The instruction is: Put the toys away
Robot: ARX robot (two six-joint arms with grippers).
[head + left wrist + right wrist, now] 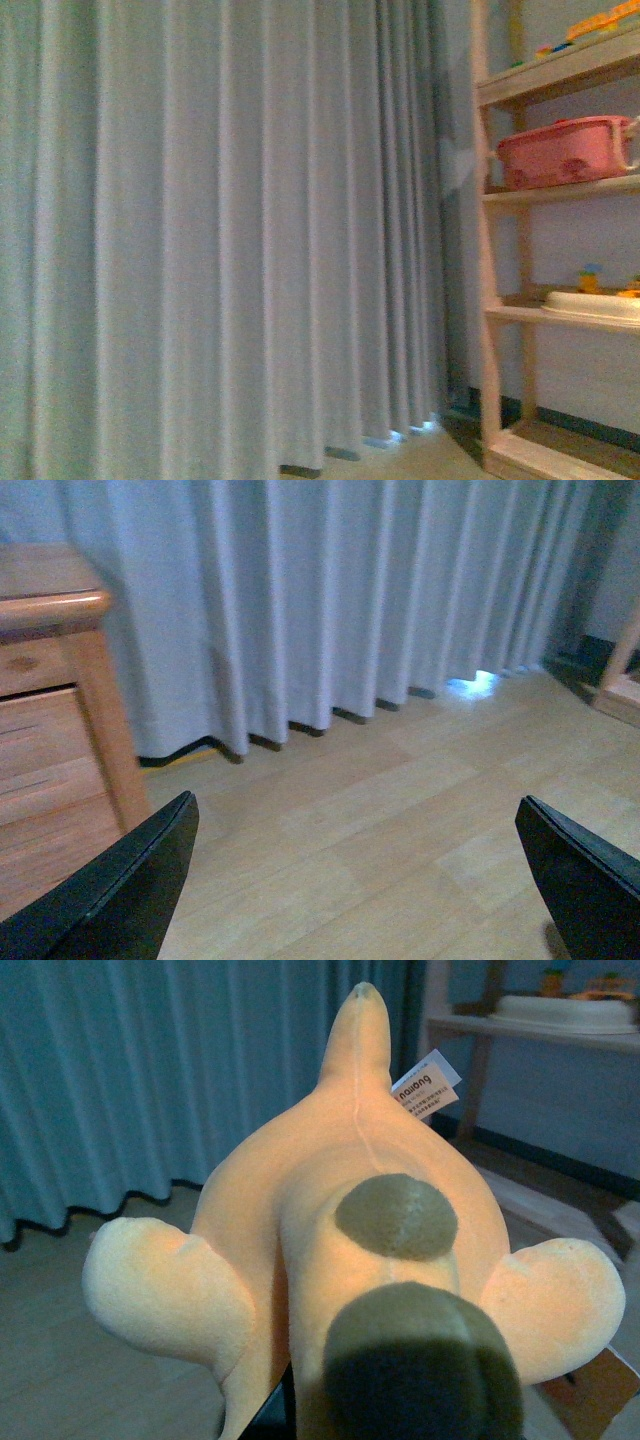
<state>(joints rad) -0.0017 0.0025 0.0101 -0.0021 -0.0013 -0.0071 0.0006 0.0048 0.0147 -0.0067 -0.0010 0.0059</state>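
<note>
Your left hand (355, 880) hangs wide apart and empty over the wooden floor (400, 820); the plush toy (350, 1230) sits close before your right wrist, above the floor, hiding the right hand; you cannot tell its grip.

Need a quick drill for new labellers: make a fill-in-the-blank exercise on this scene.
1. The left gripper is ___ and holds nothing.
2. The plush toy shows only in the ___ wrist view.
3. In the front view the pink box sits on a wooden ___.
4. Left of that unit, a long grey ___ hangs down to the floor.
Missing words: open; right; shelf; curtain.
</note>
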